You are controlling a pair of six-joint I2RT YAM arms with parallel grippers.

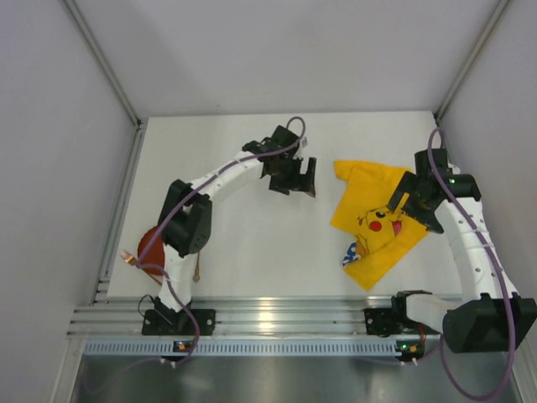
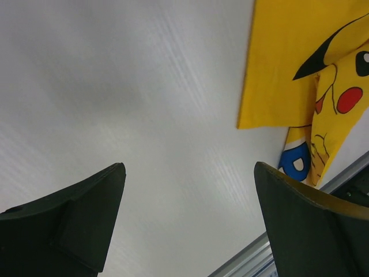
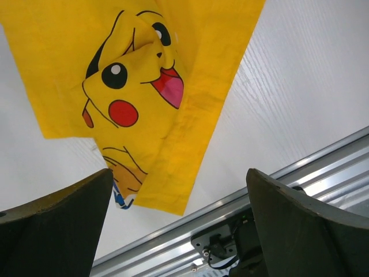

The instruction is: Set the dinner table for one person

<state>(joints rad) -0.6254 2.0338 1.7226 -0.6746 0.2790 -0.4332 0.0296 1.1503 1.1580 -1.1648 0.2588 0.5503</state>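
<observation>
- At the near left we see a red round thing [image 1: 151,245] lying on the dinner table [image 1: 252,252], partly hidden under the left arm [image 1: 189,220]; we cannot tell what it is.
- The left arm rises from its base on the near rail [image 1: 277,315], bends at the elbow and reaches far and to the right, so that the left gripper [image 1: 295,178] hangs over bare white tabletop near the middle.
- The left wrist view shows what the top view hides: both dark fingers [image 2: 86,213] stand wide apart with only white table between them, holding and touching nothing.
- The table fills the whole floor of the enclosure between the grey walls, with the silver rail along its near edge.
- Right of the middle lies the yellow cartoon cloth [image 1: 369,189], creased and folded over itself, apart from the left gripper.
- The right arm [image 1: 474,243] climbs from its near-right base along the right edge and bends left, its wrist over the cloth's right side.
- The top view shows the jaws of the right gripper [image 1: 411,206]; the right wrist view shows them spread wide above the cloth, released, gripping nothing, with the rail behind.
</observation>
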